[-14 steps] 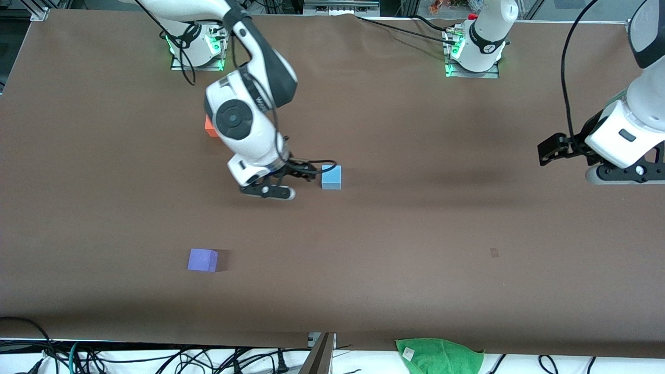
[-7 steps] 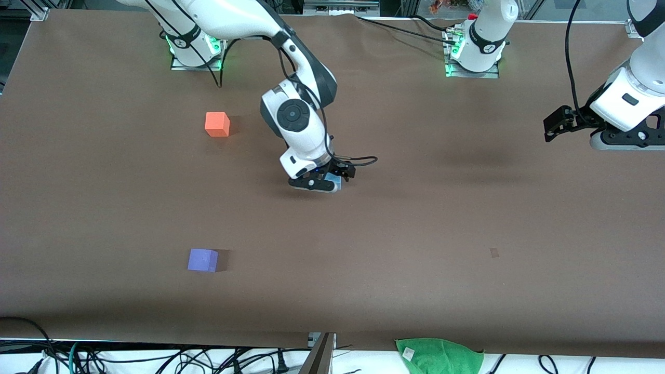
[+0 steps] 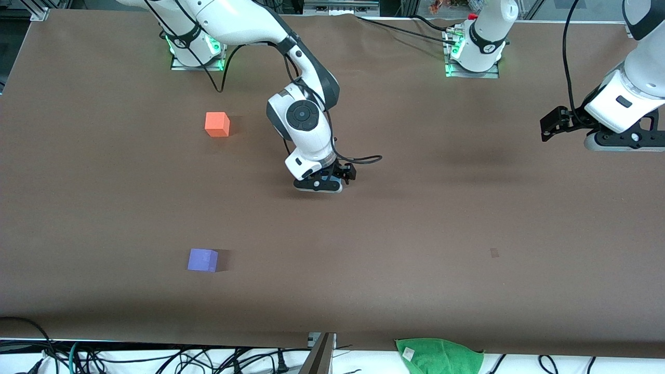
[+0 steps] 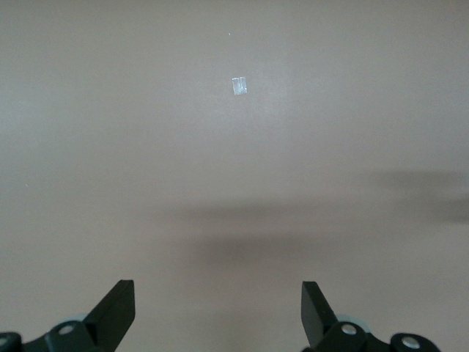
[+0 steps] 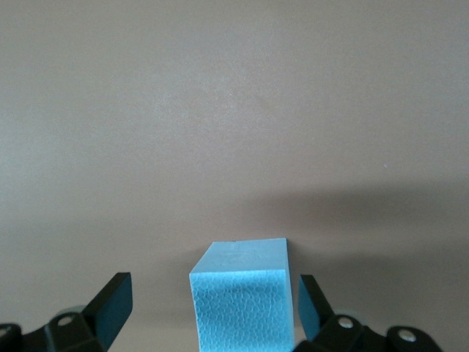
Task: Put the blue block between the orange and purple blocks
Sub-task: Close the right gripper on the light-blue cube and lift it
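I have the right gripper (image 3: pixel 323 185) low over the middle of the table (image 3: pixel 415 234), and its wrist camera shows the blue block (image 5: pixel 242 297) sitting between the fingers (image 5: pixel 110 304). The jaws are spread wide; there is a clear gap on one side of the block, while the other finger looks close to its face, though I cannot tell if it touches. From the front the block is almost hidden under the gripper.

My read is that the step in hand is the grasp. To do it well I would centre the block between the jaws first, so that closing does not shove it sideways across the paper. The faces look square to the fingers, which should give a flat, even grip. I would close gently; the surface looks like soft foam and may dent.

The orange block (image 3: pixel 217 124) lies well away from the gripper, toward the right arm's base, and the purple block (image 3: pixel 202 259) well away, nearer the front camera.

The left gripper (image 4: pixel 218 312) waits over bare table at its own end, fingers wide with nothing between them.
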`<control>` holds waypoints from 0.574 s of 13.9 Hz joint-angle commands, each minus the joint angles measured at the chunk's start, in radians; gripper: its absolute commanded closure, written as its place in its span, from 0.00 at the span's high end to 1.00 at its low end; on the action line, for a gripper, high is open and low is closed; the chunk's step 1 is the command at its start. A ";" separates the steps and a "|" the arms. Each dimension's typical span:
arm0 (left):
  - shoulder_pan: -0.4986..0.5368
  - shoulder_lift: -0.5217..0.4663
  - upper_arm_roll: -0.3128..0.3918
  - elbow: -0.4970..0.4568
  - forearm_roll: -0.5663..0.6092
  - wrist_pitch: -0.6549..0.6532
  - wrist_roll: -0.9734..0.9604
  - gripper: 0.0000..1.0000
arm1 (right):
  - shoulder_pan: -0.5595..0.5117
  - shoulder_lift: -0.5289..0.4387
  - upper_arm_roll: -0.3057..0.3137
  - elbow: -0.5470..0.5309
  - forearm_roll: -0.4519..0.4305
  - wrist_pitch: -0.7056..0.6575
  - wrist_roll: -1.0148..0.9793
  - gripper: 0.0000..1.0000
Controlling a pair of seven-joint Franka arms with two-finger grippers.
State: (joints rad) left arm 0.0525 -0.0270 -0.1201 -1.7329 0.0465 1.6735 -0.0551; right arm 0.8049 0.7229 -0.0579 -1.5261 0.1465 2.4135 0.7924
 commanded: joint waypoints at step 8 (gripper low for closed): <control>0.009 -0.002 -0.003 0.003 -0.085 -0.023 0.012 1.00 | -0.006 0.056 -0.007 0.017 -0.016 0.012 0.041 0.47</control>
State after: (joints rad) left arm 0.0532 -0.0267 -0.1180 -1.7332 -0.0225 1.6624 -0.0548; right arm 0.8047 0.7817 -0.0596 -1.5258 0.1457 2.4246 0.8256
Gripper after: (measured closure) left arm 0.000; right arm 0.282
